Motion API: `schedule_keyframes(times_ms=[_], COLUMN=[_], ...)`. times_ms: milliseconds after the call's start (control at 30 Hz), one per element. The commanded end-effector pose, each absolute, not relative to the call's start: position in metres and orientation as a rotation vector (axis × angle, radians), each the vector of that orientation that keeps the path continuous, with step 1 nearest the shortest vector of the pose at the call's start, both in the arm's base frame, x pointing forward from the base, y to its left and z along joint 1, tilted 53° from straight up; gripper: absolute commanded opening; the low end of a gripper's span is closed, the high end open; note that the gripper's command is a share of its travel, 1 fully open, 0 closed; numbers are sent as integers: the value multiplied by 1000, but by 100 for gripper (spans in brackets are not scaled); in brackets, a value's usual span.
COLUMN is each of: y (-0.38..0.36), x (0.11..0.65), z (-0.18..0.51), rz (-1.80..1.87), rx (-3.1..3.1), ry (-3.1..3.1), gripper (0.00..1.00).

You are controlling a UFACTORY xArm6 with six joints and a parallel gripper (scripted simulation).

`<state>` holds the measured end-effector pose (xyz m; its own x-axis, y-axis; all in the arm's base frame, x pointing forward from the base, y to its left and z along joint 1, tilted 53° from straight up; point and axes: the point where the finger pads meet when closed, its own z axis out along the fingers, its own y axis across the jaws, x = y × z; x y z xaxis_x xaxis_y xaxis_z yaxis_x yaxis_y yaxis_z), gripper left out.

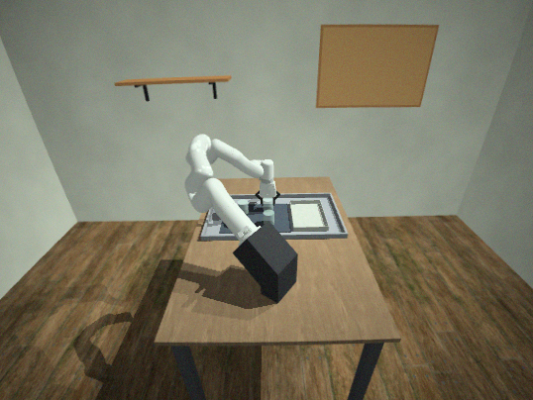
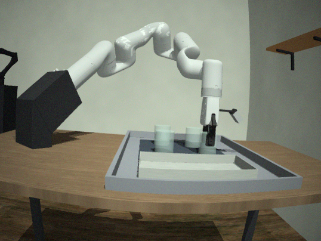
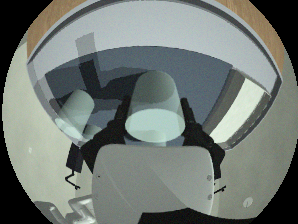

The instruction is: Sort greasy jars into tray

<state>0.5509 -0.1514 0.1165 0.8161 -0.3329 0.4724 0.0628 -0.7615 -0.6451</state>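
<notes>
My gripper [image 1: 267,202] [image 2: 210,144] [image 3: 155,104] points down at the far, tray-side corner of the dark mat [image 1: 283,218] [image 3: 200,75]. It is shut on a glass jar [image 2: 206,150] [image 3: 154,125], one finger on each side; the jar stands upright on the mat. A second jar [image 1: 268,216] [image 2: 164,144] stands nearer the arm's base. A third jar [image 1: 243,207] [image 2: 193,138] [image 3: 77,107] stands farther from the tray. A fourth jar [image 2: 162,127] is partly hidden in the exterior view and behind the arm in the top view. The pale tray [image 1: 310,230] [image 2: 197,173] holds no jar.
The steel table top [image 1: 337,223] [image 2: 123,167] [image 3: 150,20] has raised edges around the mat and tray. The arm reaches over the mat from its dark base block [image 1: 272,262] [image 2: 48,110]. The wooden table [image 1: 332,287] lies around the steel top.
</notes>
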Motion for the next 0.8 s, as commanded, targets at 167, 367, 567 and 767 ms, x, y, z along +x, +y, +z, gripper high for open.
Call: schedule_keyframes(times_ms=[167,367,567,767], y=[-154,-163,-170,-177], x=[550,541,533,525], z=[119,129,136,144], rz=[-769,-769,-769,-769], rx=[-2324,-2324,-2324,-2324], ry=[198,198,198,198], gripper=[0,0,0,0])
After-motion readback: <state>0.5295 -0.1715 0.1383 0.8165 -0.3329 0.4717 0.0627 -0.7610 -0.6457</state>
